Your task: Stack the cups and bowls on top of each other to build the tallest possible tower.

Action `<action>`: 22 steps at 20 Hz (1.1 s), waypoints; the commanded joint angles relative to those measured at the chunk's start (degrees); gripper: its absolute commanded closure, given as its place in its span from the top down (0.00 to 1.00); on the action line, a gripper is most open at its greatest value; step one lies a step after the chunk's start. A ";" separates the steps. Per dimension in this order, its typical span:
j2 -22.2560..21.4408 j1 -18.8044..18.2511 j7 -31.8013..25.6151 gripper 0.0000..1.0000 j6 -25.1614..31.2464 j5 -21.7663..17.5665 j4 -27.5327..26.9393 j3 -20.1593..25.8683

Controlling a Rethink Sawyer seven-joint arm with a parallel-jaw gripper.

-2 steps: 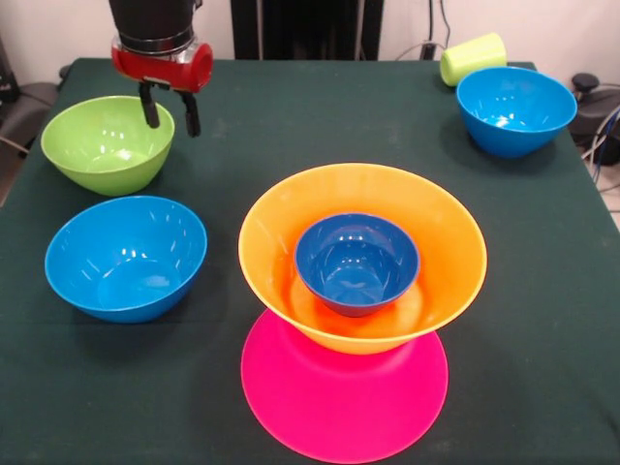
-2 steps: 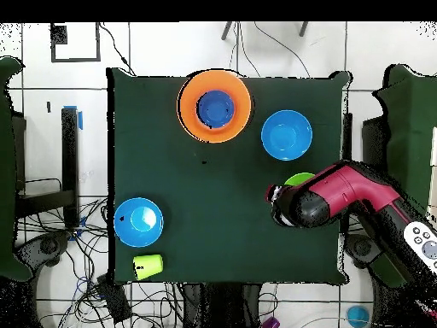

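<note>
The gripper hangs with jaws open and empty over the glossy green plastic bowl's right rim, probably lining up a grasp. The tower, orange bowl on upturned pink with small dark-blue inside, waits at near centre.

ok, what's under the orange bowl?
The orange bowl sits on the upside-down pink bowl; a small dark-blue bowl sits inside it. Anything beneath the pink bowl is hidden.

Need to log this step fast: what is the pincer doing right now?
Pincer: open, holding nothing, hanging over the green bowl.
</note>
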 commanded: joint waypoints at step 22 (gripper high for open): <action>1.74 4.21 1.59 1.00 -4.45 -5.51 2.55 -9.69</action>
